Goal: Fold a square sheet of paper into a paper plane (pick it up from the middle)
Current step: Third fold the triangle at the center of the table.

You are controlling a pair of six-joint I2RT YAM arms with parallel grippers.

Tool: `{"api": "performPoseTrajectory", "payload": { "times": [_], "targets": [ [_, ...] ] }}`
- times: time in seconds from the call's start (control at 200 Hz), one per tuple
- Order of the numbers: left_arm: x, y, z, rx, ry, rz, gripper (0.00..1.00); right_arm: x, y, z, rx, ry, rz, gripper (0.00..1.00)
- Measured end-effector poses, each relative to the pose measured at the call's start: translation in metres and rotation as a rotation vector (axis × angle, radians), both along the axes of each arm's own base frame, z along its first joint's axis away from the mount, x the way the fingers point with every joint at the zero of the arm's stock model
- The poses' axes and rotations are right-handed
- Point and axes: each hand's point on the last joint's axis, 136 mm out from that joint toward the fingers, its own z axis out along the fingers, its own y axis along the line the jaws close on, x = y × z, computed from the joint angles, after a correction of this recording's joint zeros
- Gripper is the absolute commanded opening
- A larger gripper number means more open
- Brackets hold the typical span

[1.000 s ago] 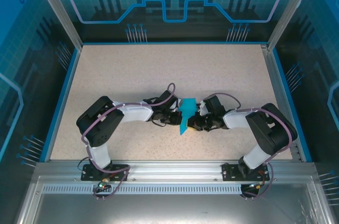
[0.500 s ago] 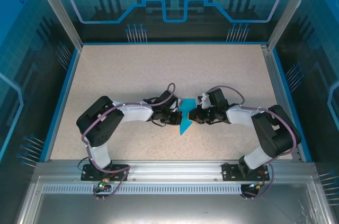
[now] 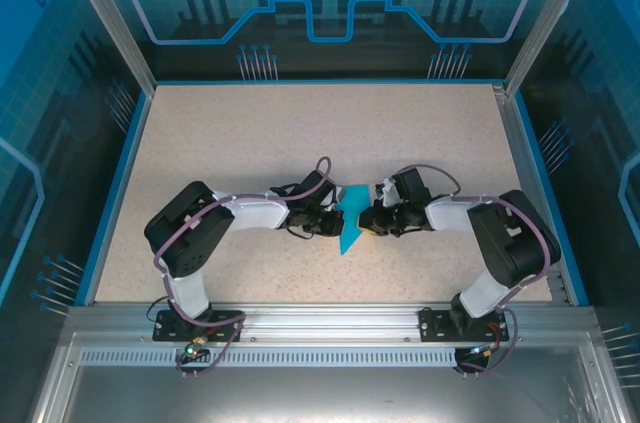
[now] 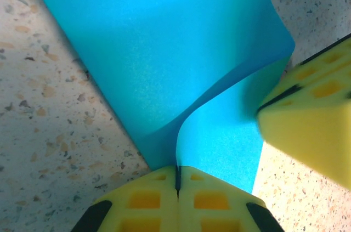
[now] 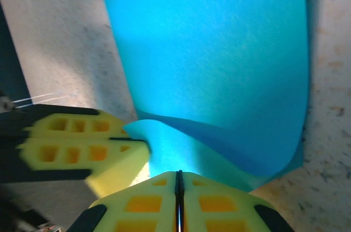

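Note:
The cyan-blue square sheet of paper (image 3: 350,219), folded into a narrow shape with a point toward the near left, sits low over the table between both grippers. My left gripper (image 3: 335,222) is shut on one raised flap of it; the yellow fingertips (image 4: 159,188) pinch the paper (image 4: 164,51) edge. My right gripper (image 3: 367,222) faces it from the other side, almost shut beside the opposite flap (image 5: 186,144). In the right wrist view its pads (image 5: 214,199) are almost together with no paper between them, and the left gripper's fingers (image 5: 82,144) are close by at the left.
The speckled beige table (image 3: 250,143) has a blue raised border (image 3: 112,193) and an aluminium rail (image 3: 320,313) at the near edge. Both arms' elbows (image 3: 185,233) bend outward on either side of the paper.
My right gripper has shifted a little at the right side of the paper. The left arm has not moved.

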Motion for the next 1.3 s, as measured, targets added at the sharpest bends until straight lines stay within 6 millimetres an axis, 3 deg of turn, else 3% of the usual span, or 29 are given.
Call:
{"api": "performPoseTrajectory", "payload": {
  "times": [0.205, 0.425, 0.695, 0.9, 1.09, 1.3],
  "targets": [
    [0.000, 0.000, 0.000, 0.000, 0.000, 0.000, 0.00, 0.015, -0.008, 0.011, 0.022, -0.040, -0.013, 0.09],
    [0.000, 0.000, 0.000, 0.001, 0.000, 0.000, 0.00, 0.013, -0.015, -0.018, -0.014, 0.028, -0.015, 0.09],
    [0.000, 0.000, 0.000, 0.001, 0.000, 0.000, 0.00, 0.012, -0.018, -0.012, -0.001, 0.028, -0.015, 0.09],
    [0.000, 0.000, 0.000, 0.001, 0.000, 0.000, 0.00, 0.026, -0.023, 0.003, 0.017, -0.016, -0.030, 0.08],
    [0.000, 0.000, 0.000, 0.001, 0.000, 0.000, 0.00, 0.024, -0.025, -0.018, -0.011, 0.035, -0.032, 0.08],
    [0.000, 0.000, 0.000, 0.001, 0.000, 0.000, 0.00, 0.025, -0.027, -0.017, -0.011, 0.034, -0.036, 0.09]
  ]
}}
